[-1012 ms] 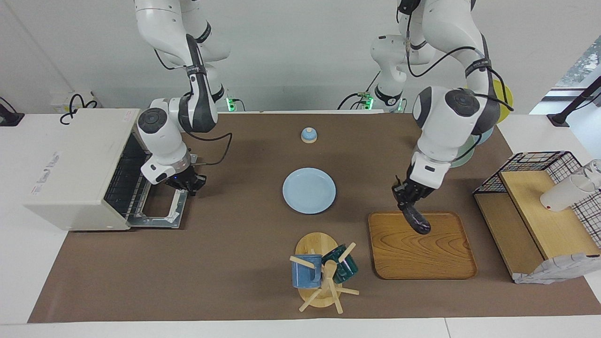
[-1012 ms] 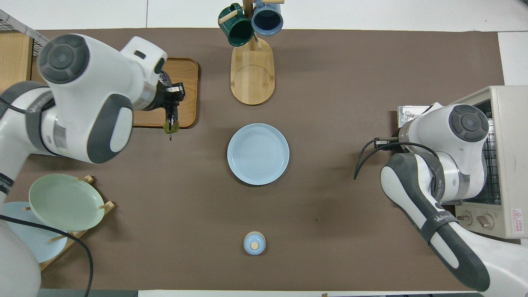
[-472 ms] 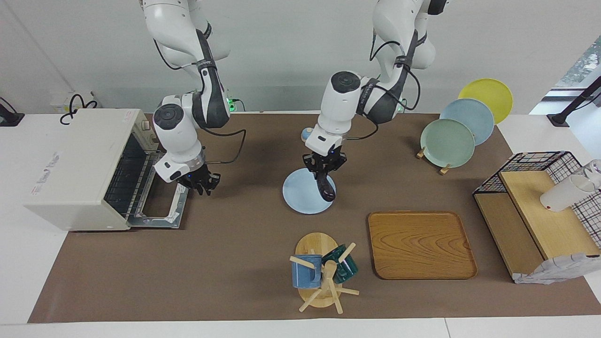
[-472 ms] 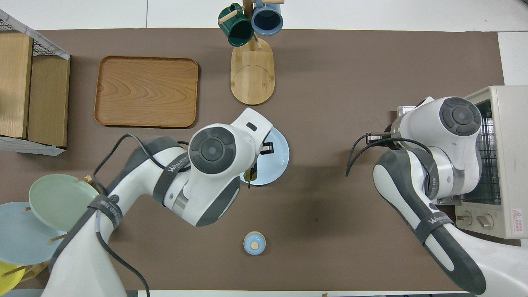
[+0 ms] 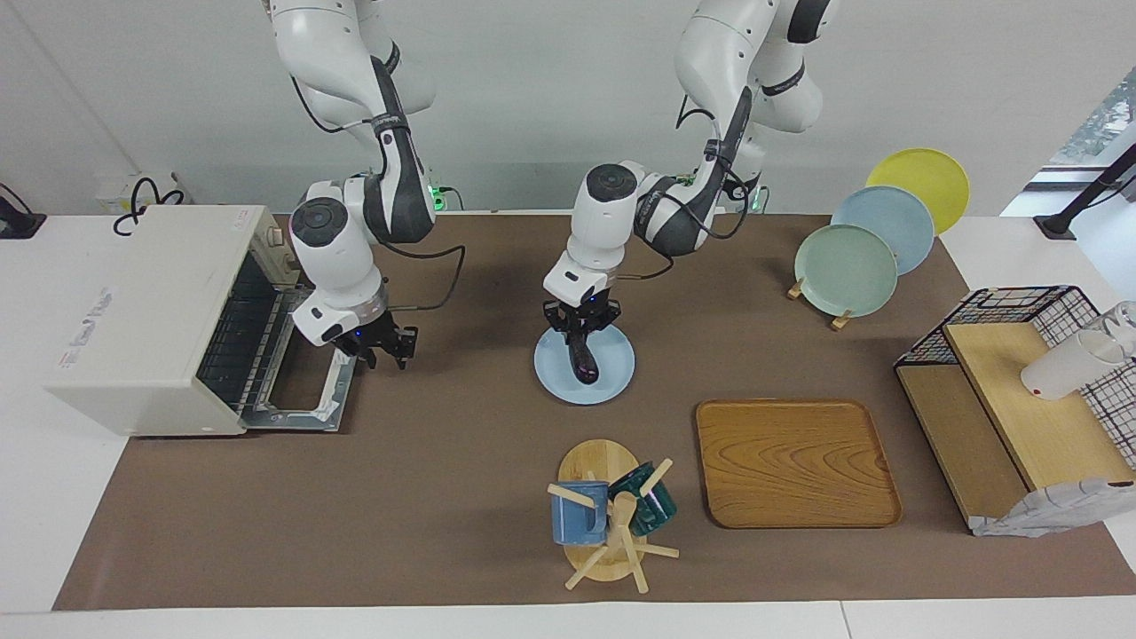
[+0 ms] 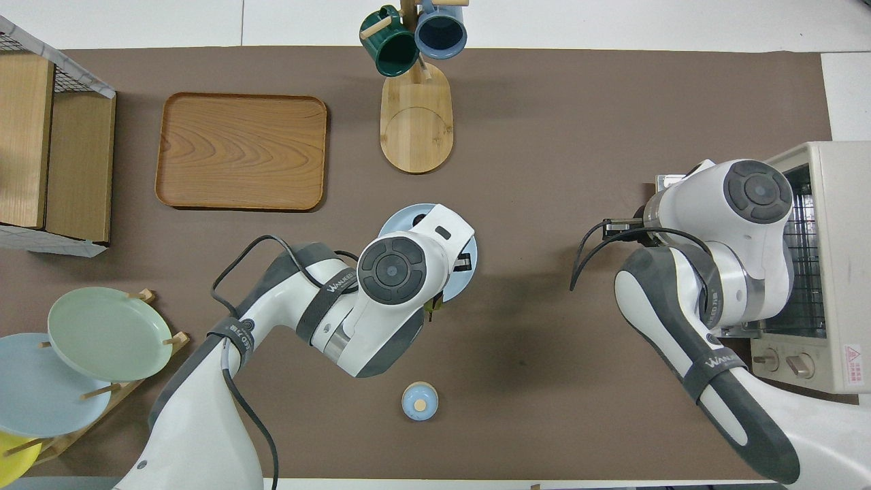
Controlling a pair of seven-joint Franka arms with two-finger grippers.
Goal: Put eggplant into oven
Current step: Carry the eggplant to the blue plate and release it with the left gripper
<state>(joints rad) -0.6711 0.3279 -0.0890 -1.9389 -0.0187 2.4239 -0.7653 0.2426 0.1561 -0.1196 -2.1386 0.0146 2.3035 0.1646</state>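
Left gripper [image 5: 581, 321] clamps eggplant [image 5: 583, 358] by its stem end, low over blue plate [image 5: 616, 376] mid-table; can't tell if the tip touches it. Right gripper [image 5: 383, 348] hangs w/ fingers apart, just in front of oven [image 5: 142, 311], door down.

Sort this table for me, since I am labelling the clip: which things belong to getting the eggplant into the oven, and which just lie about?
Belongs to the job:
eggplant, held by the left gripper over the blue plate
oven, door open
right gripper, over the open door

Lying about:
wooden tray
mug tree
plate rack
wire basket
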